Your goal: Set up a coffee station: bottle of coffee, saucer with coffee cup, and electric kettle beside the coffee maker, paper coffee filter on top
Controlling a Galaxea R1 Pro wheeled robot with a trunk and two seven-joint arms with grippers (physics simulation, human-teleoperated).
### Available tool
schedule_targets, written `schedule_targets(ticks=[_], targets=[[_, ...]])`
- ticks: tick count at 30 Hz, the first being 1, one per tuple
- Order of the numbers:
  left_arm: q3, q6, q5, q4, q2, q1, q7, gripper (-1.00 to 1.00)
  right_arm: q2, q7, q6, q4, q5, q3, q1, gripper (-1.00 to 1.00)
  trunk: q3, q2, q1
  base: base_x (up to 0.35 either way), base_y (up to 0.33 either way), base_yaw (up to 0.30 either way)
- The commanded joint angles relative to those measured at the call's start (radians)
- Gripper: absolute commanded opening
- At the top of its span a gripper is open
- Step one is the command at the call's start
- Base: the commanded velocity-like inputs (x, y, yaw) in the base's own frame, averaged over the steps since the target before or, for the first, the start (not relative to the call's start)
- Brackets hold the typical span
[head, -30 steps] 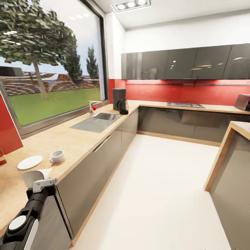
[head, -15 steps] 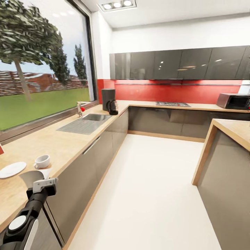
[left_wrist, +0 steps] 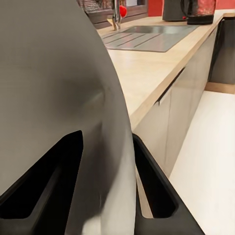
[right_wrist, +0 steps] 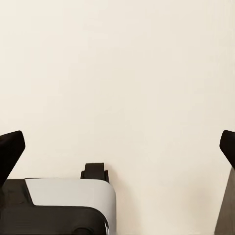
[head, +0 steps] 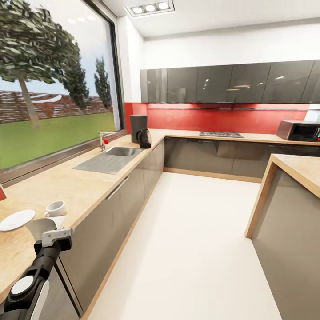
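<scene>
My left gripper [head: 52,234] is shut on the pale paper coffee filter [head: 39,225], held low over the near end of the kitchen countertop [head: 84,186]. In the left wrist view the filter [left_wrist: 58,73] fills the gap between the black fingers [left_wrist: 152,188]. Just beyond it stand the white coffee cup [head: 55,208] and, beside it, the empty white saucer [head: 16,219]. Far along the counter in the corner are the dark grey coffee maker [head: 138,128] and, right beside it, the glassy black electric kettle [head: 144,138]. My right gripper [right_wrist: 117,147] is open over the pale floor. The bottle of coffee is out of view.
A steel sink [head: 109,159] with a red-knobbed faucet [head: 103,141] lies between the cup and the coffee maker. A hob [head: 221,134] and a microwave [head: 298,130] sit on the back counter. An island counter [head: 298,169] juts in at the right, with white floor [head: 195,240] between.
The whole picture shifted left a second ago as the camera turned right, and has barely moved since. My left gripper still holds the filter in the same pose.
</scene>
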Motion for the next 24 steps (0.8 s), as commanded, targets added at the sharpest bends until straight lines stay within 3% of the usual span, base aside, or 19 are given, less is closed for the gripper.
schedule_targets(ticks=[1, 5, 10, 24], targets=[[0.0, 0.006, -0.001, -0.001, 0.0, -0.001, -0.001, -1.0, 0.0, -0.001, -0.003, 0.001, 0.001, 0.0, -0.001, 1.0, 0.002, 0.006, -0.004, 0.0, 0.0, 0.0], [0.0, 0.005, -0.001, -0.001, 0.0, -0.001, -0.001, -1.0, 0.0, -0.001, -0.004, 0.001, 0.002, 0.0, -0.001, 1.0, 0.015, 0.034, -0.019, 0.0, 0.0, 0.0], [0.0, 0.005, -0.001, -0.001, 0.0, -0.001, -0.001, -1.0, 0.0, -0.001, -0.003, 0.001, 0.001, 0.0, -0.001, 1.0, 0.015, 0.034, -0.019, 0.0, 0.0, -0.081], [0.0, 0.005, -0.001, -0.001, 0.0, -0.001, -0.001, -1.0, 0.0, -0.001, -0.003, 0.001, 0.002, 0.0, -0.001, 1.0, 0.015, 0.034, -0.019, 0.0, 0.0, -0.258]])
